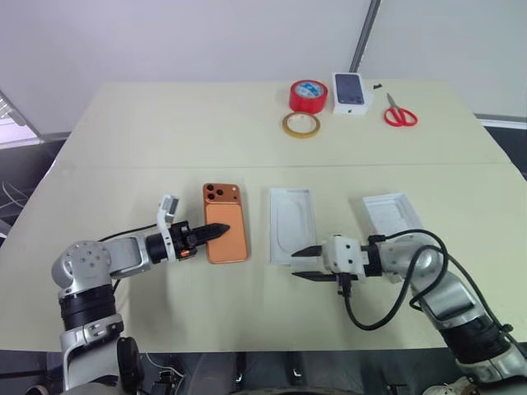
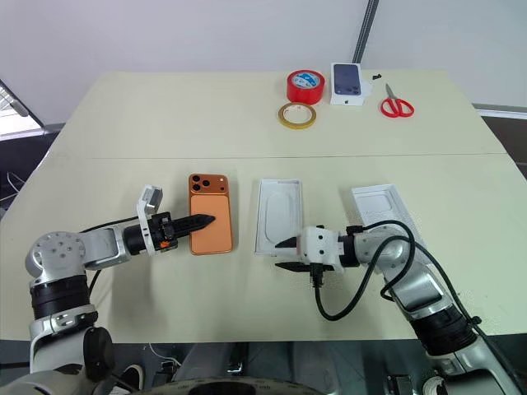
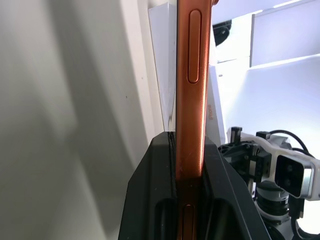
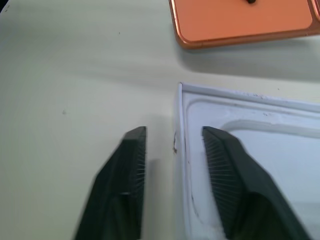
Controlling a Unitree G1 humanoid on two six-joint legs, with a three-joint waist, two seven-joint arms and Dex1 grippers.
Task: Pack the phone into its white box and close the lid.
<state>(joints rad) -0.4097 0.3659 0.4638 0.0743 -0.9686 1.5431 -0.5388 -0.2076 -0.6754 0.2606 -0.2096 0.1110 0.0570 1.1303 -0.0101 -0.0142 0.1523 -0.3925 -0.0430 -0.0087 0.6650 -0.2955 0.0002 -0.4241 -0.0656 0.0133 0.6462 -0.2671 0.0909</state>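
We see slim copper-orange phone [image 1: 225, 224], rounded corners, held above matte beige tabletop [image 1: 165, 132], just left of white box [image 1: 290, 225]. Left end effector [image 1: 216, 230] pinches phone's edge. Right end effector [image 1: 305, 262], ribbed black fingers parted, at box's near corner, holding nothing.

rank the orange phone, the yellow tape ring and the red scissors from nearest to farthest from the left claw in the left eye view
1. The phone: clamped in the left claw itself, near the table's front left.
2. The yellow tape ring: toward the far edge, near the middle, beside the red tape roll.
3. The red scissors: far right, beyond the ring.
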